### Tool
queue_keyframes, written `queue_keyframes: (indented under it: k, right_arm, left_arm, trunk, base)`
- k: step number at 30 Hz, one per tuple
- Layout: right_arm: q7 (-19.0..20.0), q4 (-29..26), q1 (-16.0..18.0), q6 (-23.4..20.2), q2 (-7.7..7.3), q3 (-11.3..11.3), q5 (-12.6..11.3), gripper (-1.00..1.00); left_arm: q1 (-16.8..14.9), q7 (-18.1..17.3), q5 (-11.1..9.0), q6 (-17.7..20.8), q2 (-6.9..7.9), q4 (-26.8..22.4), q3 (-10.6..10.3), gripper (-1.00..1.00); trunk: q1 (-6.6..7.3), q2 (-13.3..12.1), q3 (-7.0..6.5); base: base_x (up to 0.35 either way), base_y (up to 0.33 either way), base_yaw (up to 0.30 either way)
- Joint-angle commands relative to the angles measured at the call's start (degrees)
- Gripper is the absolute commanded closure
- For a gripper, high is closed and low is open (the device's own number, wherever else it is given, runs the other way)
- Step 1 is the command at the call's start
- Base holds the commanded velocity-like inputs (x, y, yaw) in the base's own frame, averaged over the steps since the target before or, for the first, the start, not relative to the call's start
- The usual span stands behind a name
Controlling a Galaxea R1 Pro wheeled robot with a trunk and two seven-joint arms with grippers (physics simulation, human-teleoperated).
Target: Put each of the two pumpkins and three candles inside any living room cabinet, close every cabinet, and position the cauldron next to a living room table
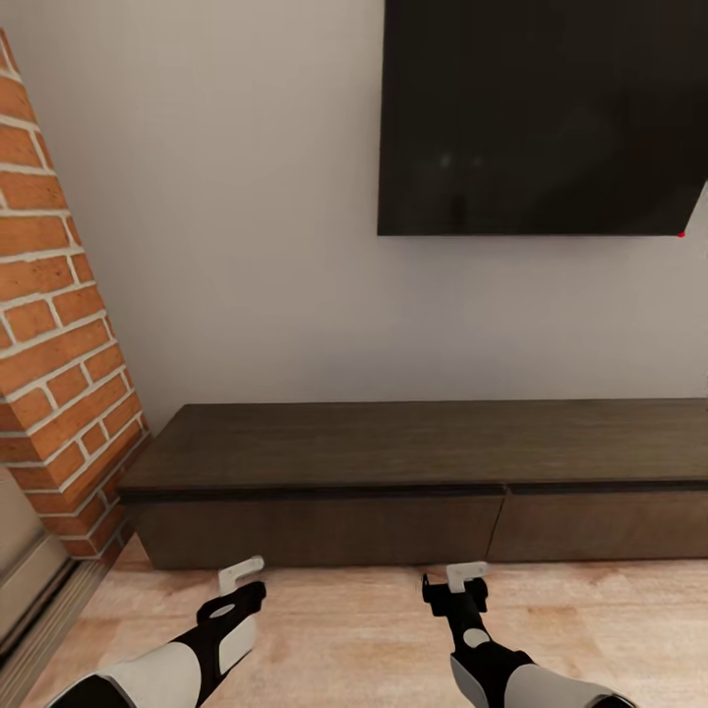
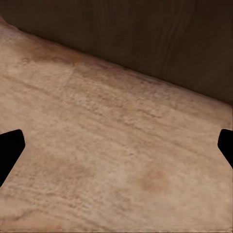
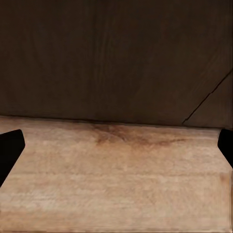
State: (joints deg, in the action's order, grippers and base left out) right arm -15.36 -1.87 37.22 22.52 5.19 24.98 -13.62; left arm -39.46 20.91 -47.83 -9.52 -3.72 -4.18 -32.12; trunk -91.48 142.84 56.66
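Cabinet (image 1: 423, 462): long, low, dark brown wood, flat top, two flush handleless fronts meeting at a seam right of centre, both shut. It stands against the far grey wall under a black screen (image 1: 541, 113), its left end by a brick column (image 1: 54, 324). Pale wood floor (image 1: 344, 629) lies open between it and the arms. Left gripper (image 1: 241, 575) and right gripper (image 1: 465, 578) hang low just before the fronts, each spread wide, holding nothing.
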Motion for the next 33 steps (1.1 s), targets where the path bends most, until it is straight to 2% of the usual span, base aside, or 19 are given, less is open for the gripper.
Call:
queue_keyframes:
  k: [1, 5, 12, 18, 23, 29, 33]
  right_arm:
    - [-0.1, 0.3, 0.0, 0.2, -0.05, 0.5, -1.1, -1.0]
    - [-0.1, 0.6, -0.1, 0.3, -0.22, 0.5, -2.1, -1.0]
    - [-0.1, 0.7, -1.3, 0.3, -0.28, 0.5, -2.4, -1.0]
    - [-0.2, 0.7, -2.0, 1.2, -0.36, 0.5, -2.5, -1.0]
    - [-0.2, 1.0, -2.5, 1.7, -1.61, 0.5, -2.5, -1.0]
    - [-0.2, 1.1, -2.7, 1.9, -2.05, 0.5, -2.5, -1.0]
    - [-0.2, 1.2, -2.8, 2.0, -2.6, 0.5, -2.4, -1.0]
  left_arm:
    - [0.0, -0.2, -0.5, -0.2, -0.13, 0.7, -0.5, -1.0]
    - [0.0, -1.7, -0.6, -0.2, -0.28, 2.1, -0.5, -1.0]
    - [0.0, -2.6, -0.7, -0.1, -0.25, 2.8, -0.4, -1.0]
    - [0.1, -2.7, -0.7, -0.2, -0.24, 2.9, -0.4, -1.0]
    - [0.7, -2.7, -0.7, -0.3, -0.24, 2.9, -0.3, -1.0]
    - [0.9, -2.7, -0.7, -3.9, -0.24, 2.9, -0.4, -1.0]
    - [1.3, -2.7, -0.7, -4.8, -0.24, 2.9, -0.4, -1.0]
  trunk:
    - [0.24, -0.4, -0.13]
    - [1.12, -2.0, -0.85]
    - [2.65, -4.8, -2.11]
    - [3.97, -7.2, -3.18]
    - [5.07, -9.2, -4.08]
    - [6.39, -11.6, -5.16]
    - [7.27, -13.2, -5.88]
  base:
    - [0.0, 0.0, 0.0]
    - [0.0, 0.0, 0.0]
    - [-0.07, 0.0, 0.0]
    - [-0.302, 0.0, 0.0]
    - [-0.335, 0.0, 0.0]
    - [-0.339, 0.0, 0.0]
    - [-0.283, 0.0, 0.0]
